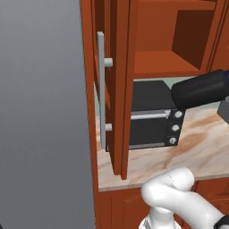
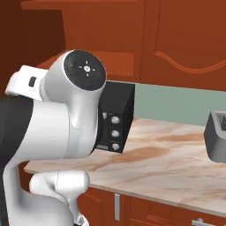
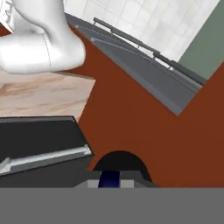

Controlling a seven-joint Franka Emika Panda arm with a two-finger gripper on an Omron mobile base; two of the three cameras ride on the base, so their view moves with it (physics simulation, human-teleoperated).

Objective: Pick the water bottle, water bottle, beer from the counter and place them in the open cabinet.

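A stout black water bottle lies sideways in the air in front of the black oven, just under the shelf of the open cabinet. Its dark blue lid points right, at the frame edge. In the hand view the bottle's black round body and a strip of blue sit right between my fingers, so my gripper is shut on it. The cabinet door stands open with its long grey bar handle on its left side. The marble counter runs below. The beer is out of view.
A black oven with three knobs stands on the counter under the cabinet, also seen beside my arm. A grey toaster sits at the right. A tall grey appliance wall closes off the left.
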